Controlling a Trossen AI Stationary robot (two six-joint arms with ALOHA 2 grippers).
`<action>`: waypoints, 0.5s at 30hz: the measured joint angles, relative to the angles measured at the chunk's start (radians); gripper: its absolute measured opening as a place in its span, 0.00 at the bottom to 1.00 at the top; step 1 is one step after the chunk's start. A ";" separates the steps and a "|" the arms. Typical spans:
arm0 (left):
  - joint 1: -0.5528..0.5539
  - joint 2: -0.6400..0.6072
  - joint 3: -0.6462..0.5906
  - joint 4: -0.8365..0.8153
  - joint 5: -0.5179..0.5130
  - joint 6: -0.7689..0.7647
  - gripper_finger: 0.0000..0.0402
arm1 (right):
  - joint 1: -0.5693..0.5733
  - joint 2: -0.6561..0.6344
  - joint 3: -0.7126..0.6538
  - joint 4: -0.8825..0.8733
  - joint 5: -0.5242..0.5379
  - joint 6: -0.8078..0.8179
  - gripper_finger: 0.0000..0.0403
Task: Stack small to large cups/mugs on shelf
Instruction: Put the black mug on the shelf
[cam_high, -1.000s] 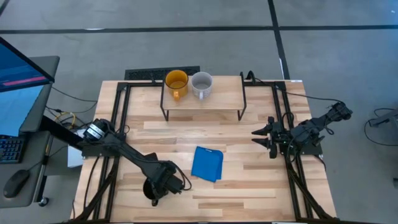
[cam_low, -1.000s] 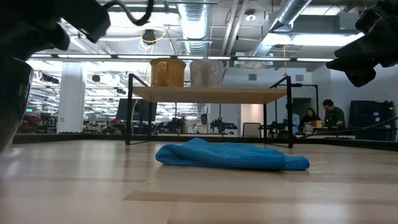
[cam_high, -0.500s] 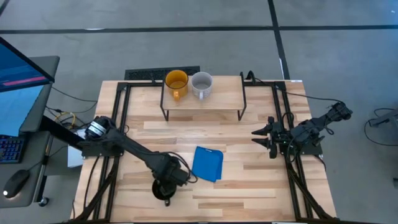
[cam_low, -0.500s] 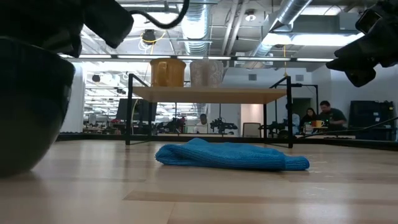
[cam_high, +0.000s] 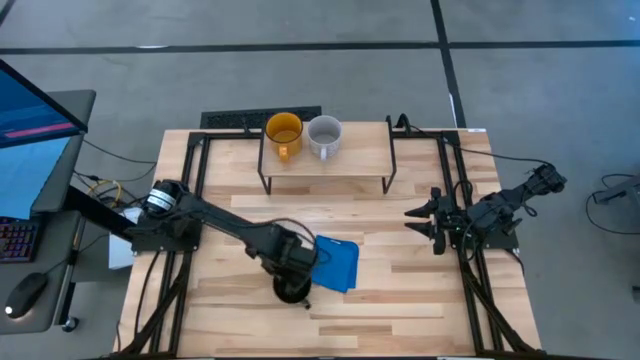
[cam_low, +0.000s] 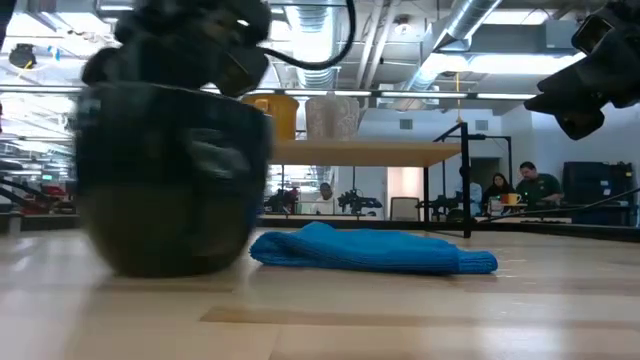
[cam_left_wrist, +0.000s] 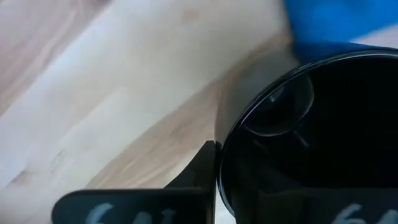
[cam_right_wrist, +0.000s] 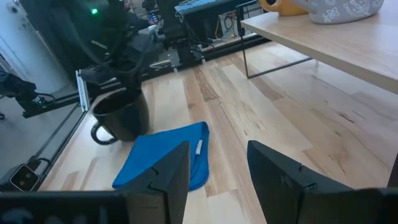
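Two mugs already stand on the shelf (cam_high: 325, 157) near the table's (cam_high: 400, 300) far edge: the yellow mug (cam_high: 283, 133) at the board's left end and the grey mug (cam_high: 324, 135) touching it on the right. The black mug (cam_high: 292, 288) sits toward the table's near edge, just beside the left edge of the blue cloth (cam_high: 335, 263), its handle showing on the side away from the cloth in the right wrist view. The left gripper (cam_high: 289, 262) is clenched on the black mug's rim, one finger (cam_left_wrist: 202, 165) pressed against its outer wall. The cloth lies to the right of this mug. The right gripper (cam_high: 417, 221) hangs released by the table's right edge, well apart from the mugs.
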 joint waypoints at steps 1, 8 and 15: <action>0.015 0.000 0.000 0.009 -0.005 -0.003 0.01 | 0.000 0.000 0.000 0.000 0.000 0.000 0.45; 0.125 0.000 0.000 0.045 -0.033 -0.073 0.01 | 0.000 0.000 0.000 0.000 0.000 0.049 0.45; 0.212 0.004 -0.003 0.176 -0.091 -0.110 0.01 | 0.000 0.000 0.000 0.001 -0.003 0.079 0.45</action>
